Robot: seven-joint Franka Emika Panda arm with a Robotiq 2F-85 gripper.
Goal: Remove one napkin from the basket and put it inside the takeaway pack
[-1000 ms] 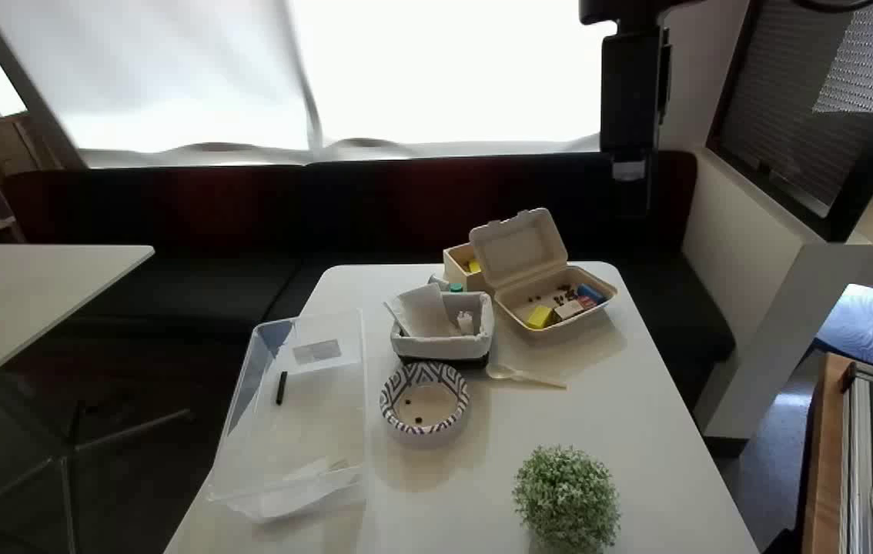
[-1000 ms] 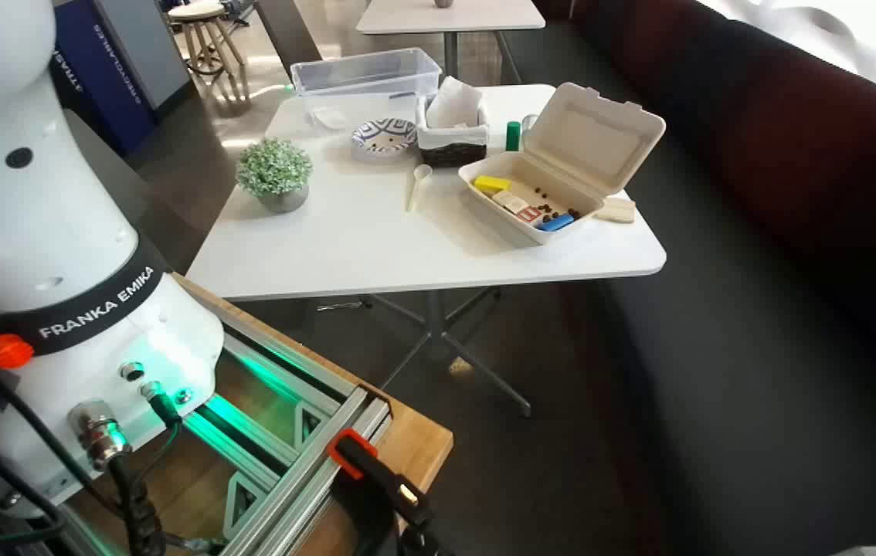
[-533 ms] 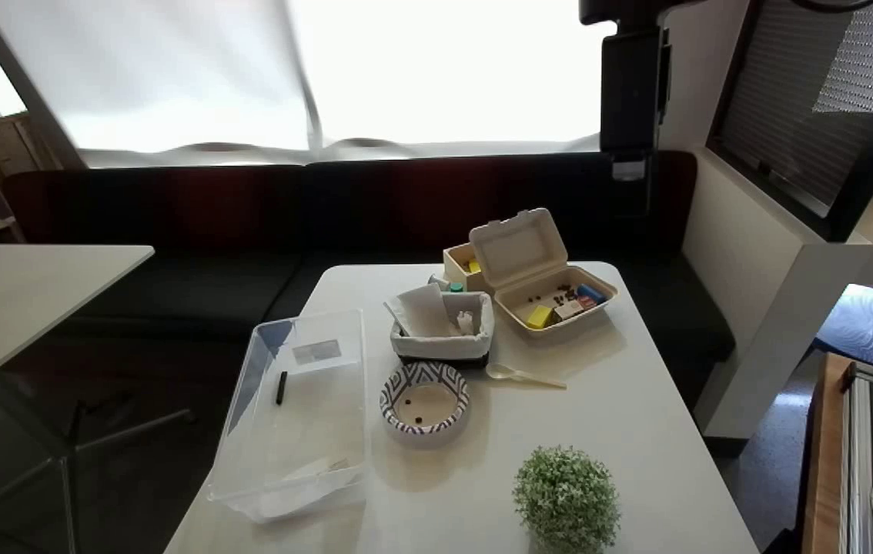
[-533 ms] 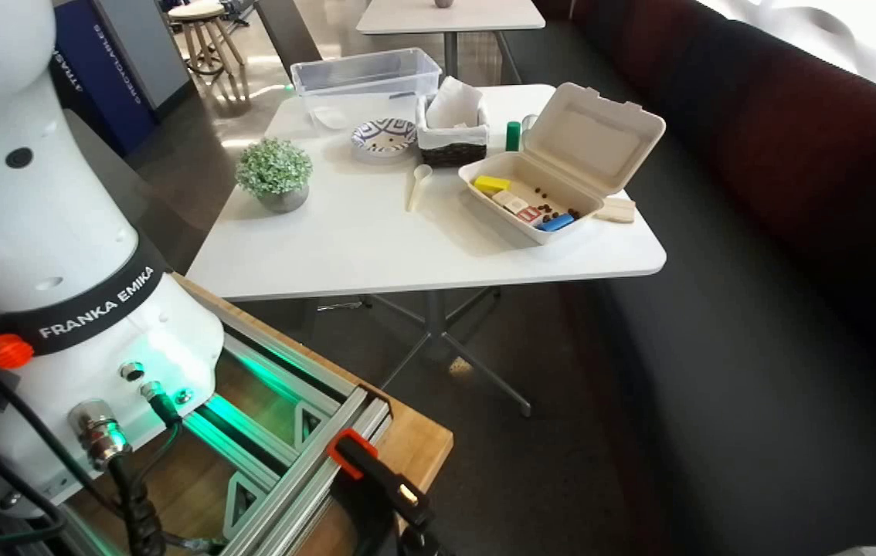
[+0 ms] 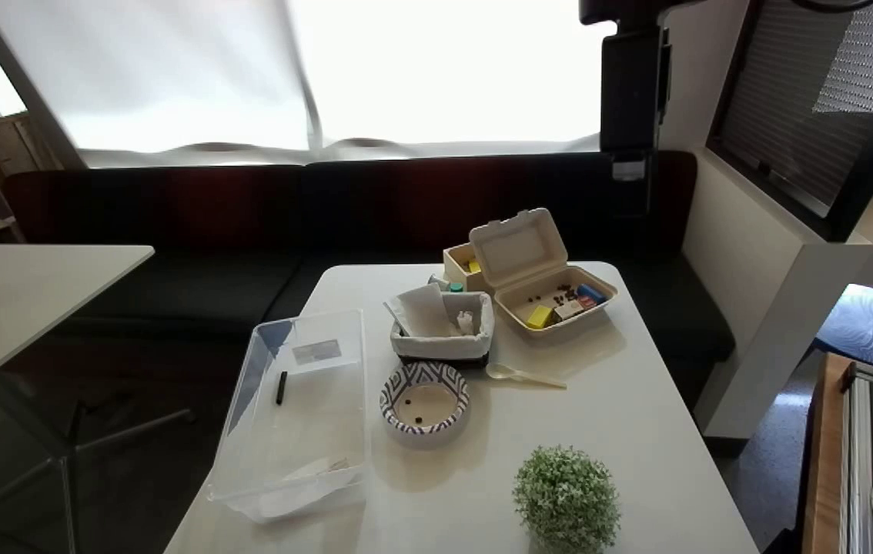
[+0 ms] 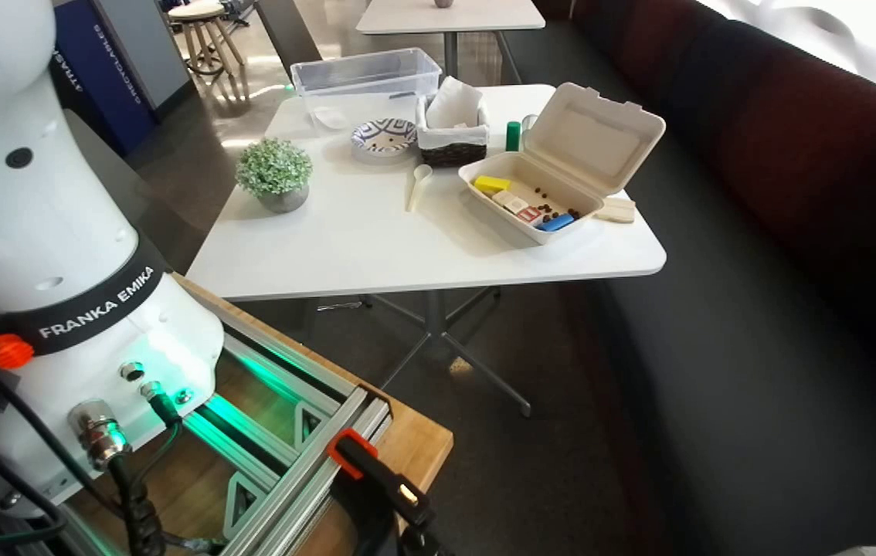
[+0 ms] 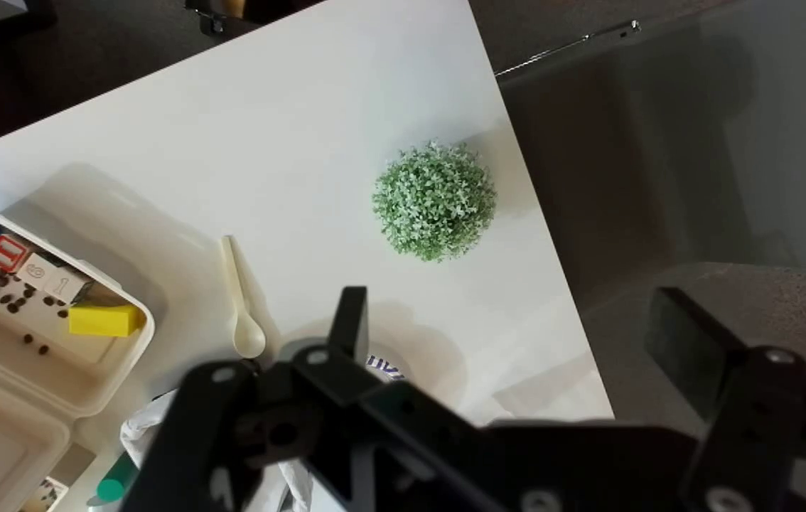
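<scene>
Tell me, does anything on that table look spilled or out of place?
A little. Dark beanlike bits lie loose near toy blocks in the takeaway pack, odd to find where food goes. Two similar specks sit in the patterned bowl. A napkin also leans askew, poking above the basket.

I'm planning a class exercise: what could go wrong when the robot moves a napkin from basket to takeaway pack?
The gripper could pinch the white liner of the basket along with the napkin sticking up there. The raised lid of the takeaway pack might get bumped, and blocks inside could be knocked.
</scene>
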